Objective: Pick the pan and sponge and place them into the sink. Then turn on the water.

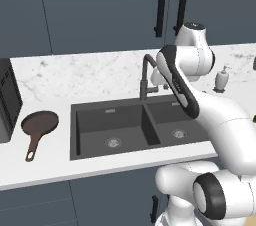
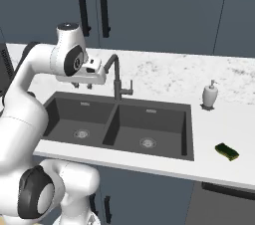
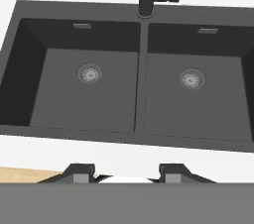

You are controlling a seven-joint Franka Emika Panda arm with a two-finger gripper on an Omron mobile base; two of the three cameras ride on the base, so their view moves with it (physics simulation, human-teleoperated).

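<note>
The dark-brown pan (image 1: 40, 122) lies on the white counter left of the sink (image 1: 95, 120), its long handle pointing toward the front edge. Far right of the sink (image 2: 149, 124) on the counter rests the small yellow-and-green sponge (image 2: 226, 151). My gripper (image 2: 82, 85) hangs high in front of the faucet (image 2: 116, 77), in line with the divider between the basins, pointing down. In the hand view its two fingertips (image 3: 82, 171) stand apart with nothing between them, over the near rim of the sink (image 3: 141, 94). Both basins are empty and no water runs from the faucet (image 1: 145, 77).
A white soap dispenser (image 2: 210, 94) stands on the counter right of the sink, behind the sponge. A dark appliance (image 1: 7, 100) sits at the far left beside the pan. Dark cabinet doors with black handles (image 1: 161, 5) hang above the counter.
</note>
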